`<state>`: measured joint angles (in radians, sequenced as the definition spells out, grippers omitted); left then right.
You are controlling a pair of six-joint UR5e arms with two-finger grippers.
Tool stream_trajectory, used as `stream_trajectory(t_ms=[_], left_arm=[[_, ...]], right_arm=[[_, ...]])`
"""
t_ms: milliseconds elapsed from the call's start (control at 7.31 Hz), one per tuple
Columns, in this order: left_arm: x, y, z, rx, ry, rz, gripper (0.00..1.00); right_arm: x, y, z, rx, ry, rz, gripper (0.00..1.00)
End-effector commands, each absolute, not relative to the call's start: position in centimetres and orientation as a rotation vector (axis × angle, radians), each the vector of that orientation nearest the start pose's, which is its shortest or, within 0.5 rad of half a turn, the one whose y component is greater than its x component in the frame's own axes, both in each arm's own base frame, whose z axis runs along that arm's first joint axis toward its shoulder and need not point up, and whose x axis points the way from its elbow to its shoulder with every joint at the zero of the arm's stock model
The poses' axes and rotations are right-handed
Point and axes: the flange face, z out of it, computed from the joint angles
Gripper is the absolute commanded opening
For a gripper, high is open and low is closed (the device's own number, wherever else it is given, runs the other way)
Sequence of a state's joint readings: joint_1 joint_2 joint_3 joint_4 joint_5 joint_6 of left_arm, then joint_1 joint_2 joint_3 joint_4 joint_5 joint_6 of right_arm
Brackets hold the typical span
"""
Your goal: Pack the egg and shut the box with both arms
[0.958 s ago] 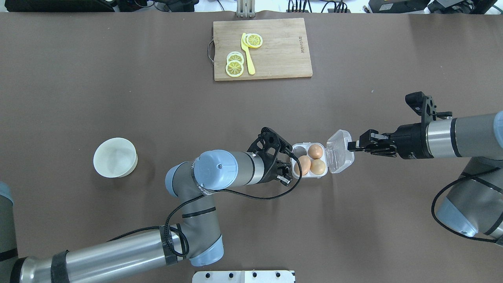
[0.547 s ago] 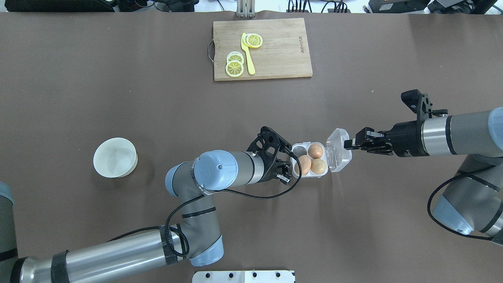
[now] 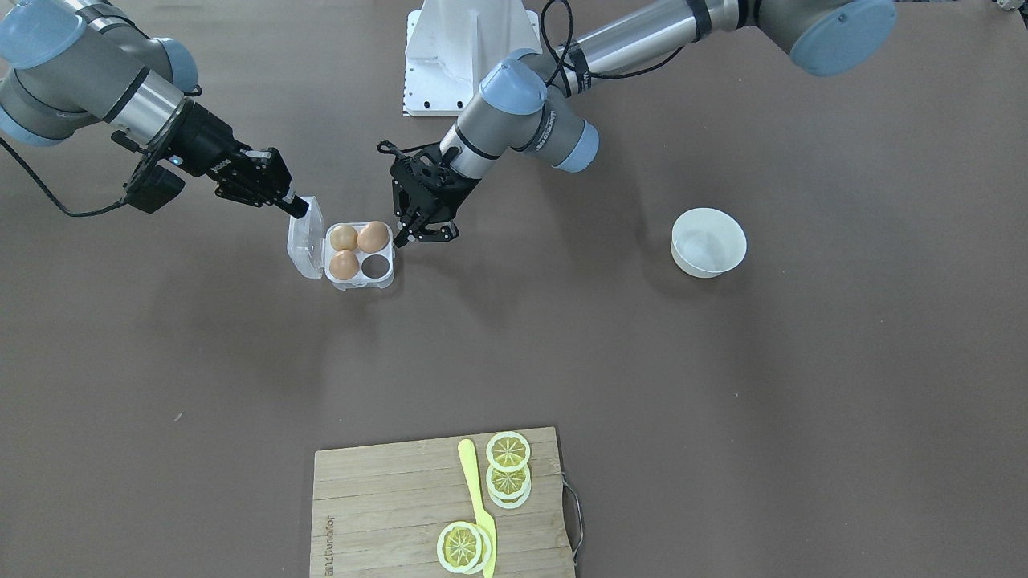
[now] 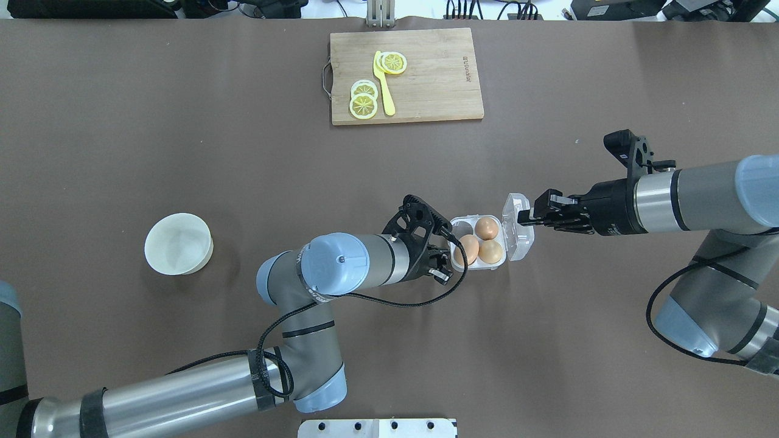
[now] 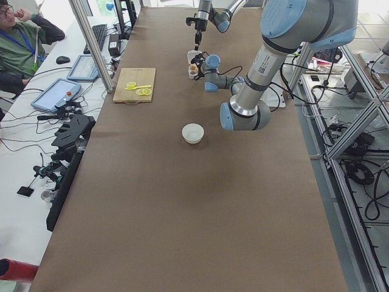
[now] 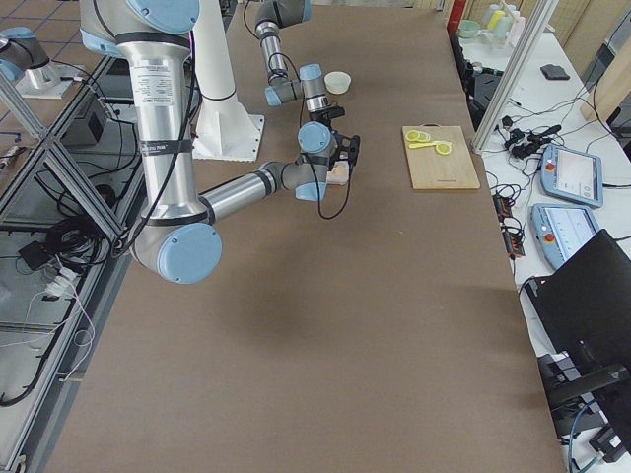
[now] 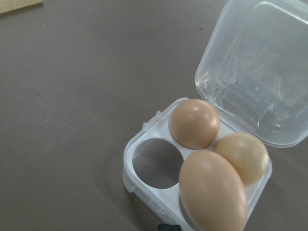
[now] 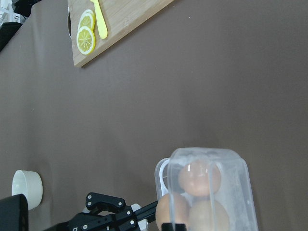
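Three tan, matt-smooth eggs (image 3: 344, 264) already sit in the box (image 3: 386, 278), a small clear plastic four-cell case on the brown bench (image 4: 365, 182), with one round cell (image 3: 375, 266) bare on the left arm's side; packing looks all but done to me, and closing is what's left. The thin see-through lid (image 4: 516, 236) stands up on its hinge, tipped away from the eggs. The right end effector (image 4: 524, 216) is against its outer face, fingers seemingly pressed together, pushing rather than pinching. The left end effector (image 3: 426, 236) is spread just beside the box's opposite side, holding nothing, well placed to brace it
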<state>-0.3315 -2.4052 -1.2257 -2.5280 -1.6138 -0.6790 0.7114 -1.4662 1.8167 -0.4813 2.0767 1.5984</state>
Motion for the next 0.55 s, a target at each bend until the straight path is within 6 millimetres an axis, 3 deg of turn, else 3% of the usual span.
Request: stream_trajectory(t_ms=[0,411], left_arm=[[68.8,-37.4,17.8,0.811,1.218,0.488,0.00],[68.8,-37.4,17.8,0.811,1.218,0.488,0.00]], right_arm=[[-33.6,-39.9,35.5,0.076,-1.454,0.241,0.39],[-34.6,-40.6,33.8,0.073,-1.454,0.243,0.39]])
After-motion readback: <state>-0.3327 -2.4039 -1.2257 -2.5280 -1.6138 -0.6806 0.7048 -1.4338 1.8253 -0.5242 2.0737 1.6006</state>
